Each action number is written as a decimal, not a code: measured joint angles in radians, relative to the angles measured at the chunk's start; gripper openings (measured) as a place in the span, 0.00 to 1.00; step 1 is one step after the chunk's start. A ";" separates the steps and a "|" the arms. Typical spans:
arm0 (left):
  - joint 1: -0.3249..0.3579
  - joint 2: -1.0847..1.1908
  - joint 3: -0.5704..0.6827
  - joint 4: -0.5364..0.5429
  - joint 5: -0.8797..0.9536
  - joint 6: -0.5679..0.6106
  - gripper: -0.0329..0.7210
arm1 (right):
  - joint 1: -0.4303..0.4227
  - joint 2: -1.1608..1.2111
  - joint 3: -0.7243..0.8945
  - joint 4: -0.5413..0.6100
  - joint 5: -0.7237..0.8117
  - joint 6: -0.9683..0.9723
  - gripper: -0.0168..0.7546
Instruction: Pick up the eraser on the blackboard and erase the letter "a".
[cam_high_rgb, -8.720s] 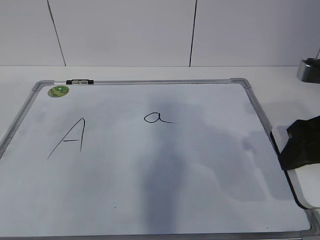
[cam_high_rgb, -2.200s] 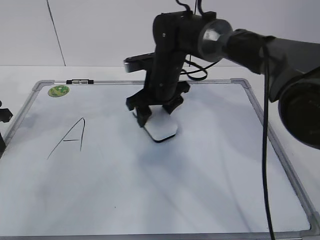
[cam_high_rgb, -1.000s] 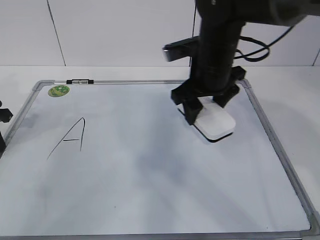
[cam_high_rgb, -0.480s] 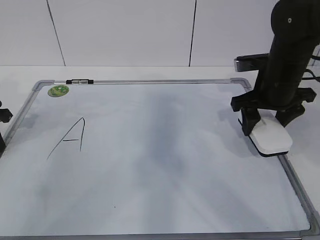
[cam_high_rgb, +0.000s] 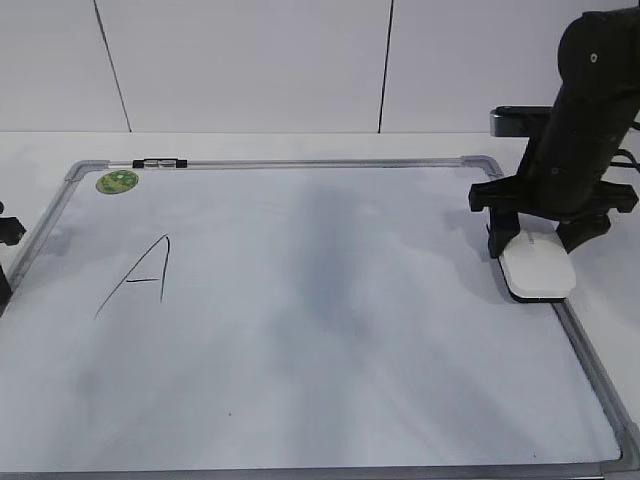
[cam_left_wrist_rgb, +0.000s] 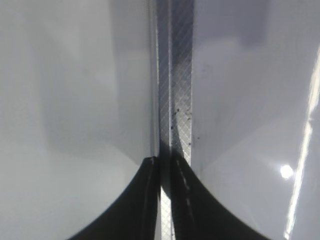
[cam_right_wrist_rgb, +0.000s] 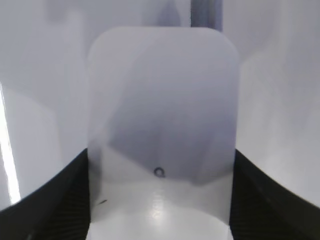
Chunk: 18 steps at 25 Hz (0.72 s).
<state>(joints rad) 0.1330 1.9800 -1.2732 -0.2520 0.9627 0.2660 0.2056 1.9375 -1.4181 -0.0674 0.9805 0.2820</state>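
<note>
My right gripper (cam_high_rgb: 538, 248) is shut on the white eraser (cam_high_rgb: 540, 272), which sits low at the blackboard's (cam_high_rgb: 320, 400) right edge, partly over the grey frame. In the right wrist view the eraser (cam_right_wrist_rgb: 162, 100) fills the space between the two dark fingers (cam_right_wrist_rgb: 160, 165), which touch both its sides. The small letter "a" does not show anywhere on the board. My left gripper (cam_left_wrist_rgb: 165, 165) is shut and empty over the board's left frame rail (cam_left_wrist_rgb: 175, 75); only a sliver of it shows at the left edge of the exterior view (cam_high_rgb: 5, 250).
A large capital "A" (cam_high_rgb: 135, 278) is drawn on the board's left part. A round green sticker (cam_high_rgb: 117, 182) sits in the top-left corner, and a small black-and-white clip (cam_high_rgb: 160, 162) on the top frame. A white wall stands behind the table.
My right gripper has carried the eraser rightward from the board's upper middle to its right edge. The small "a" seen in the earliest frame is gone. The left arm has moved in to the board's left edge.
</note>
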 joint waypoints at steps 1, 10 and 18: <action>0.000 0.000 0.000 0.000 0.000 0.000 0.09 | -0.002 0.002 0.000 -0.002 -0.005 -0.002 0.72; 0.000 0.000 0.000 0.000 0.000 0.000 0.09 | -0.004 0.055 0.000 -0.020 -0.027 -0.019 0.72; 0.000 0.000 0.000 0.000 0.000 0.000 0.09 | -0.005 0.068 0.000 -0.025 -0.031 -0.019 0.72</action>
<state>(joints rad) 0.1330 1.9800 -1.2732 -0.2520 0.9627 0.2660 0.2006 2.0051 -1.4181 -0.0924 0.9499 0.2631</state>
